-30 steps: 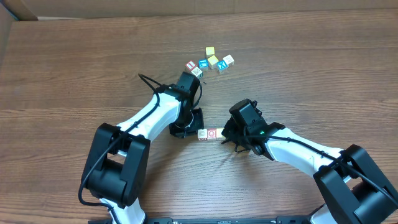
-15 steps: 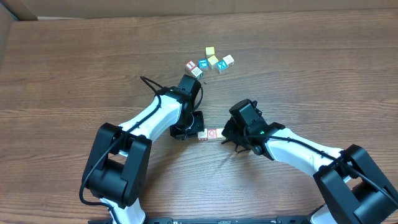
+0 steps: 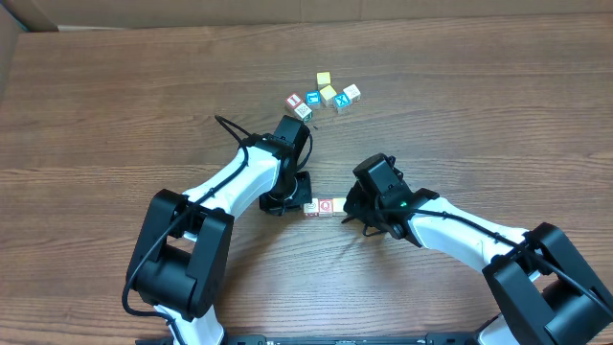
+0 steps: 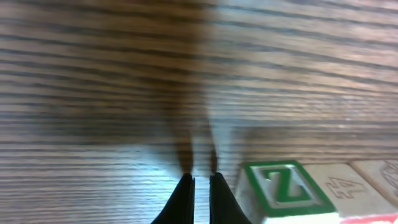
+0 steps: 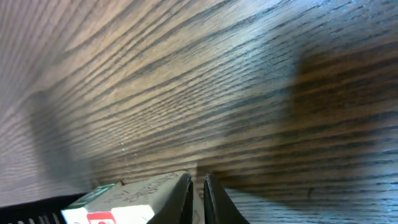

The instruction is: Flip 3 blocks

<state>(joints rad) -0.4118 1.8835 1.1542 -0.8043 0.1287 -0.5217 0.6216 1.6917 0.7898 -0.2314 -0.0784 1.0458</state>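
Three small pale blocks lie in a short row at mid-table. In the overhead view I see the left one (image 3: 311, 207), the red-printed middle one (image 3: 327, 206), and the third just left of my right gripper (image 3: 347, 207). My left gripper (image 3: 295, 203) is at the row's left end and my right gripper at its right end. In the left wrist view my left gripper (image 4: 201, 183) is shut and empty, just left of a block with a green Z side face (image 4: 285, 190). In the right wrist view my right gripper (image 5: 198, 182) is shut, with a block (image 5: 134, 198) against its left finger.
A cluster of other cubes sits at the far middle of the table: a red-printed one (image 3: 294, 100), blue-printed ones (image 3: 313, 99) (image 3: 342, 103), yellow ones (image 3: 324, 79) (image 3: 329, 93) and a whitish one (image 3: 352, 92). The table's far edge (image 3: 306, 24) meets cardboard.
My left gripper has shifted slightly down toward the left end of the row. The blocks and my right arm have barely moved.
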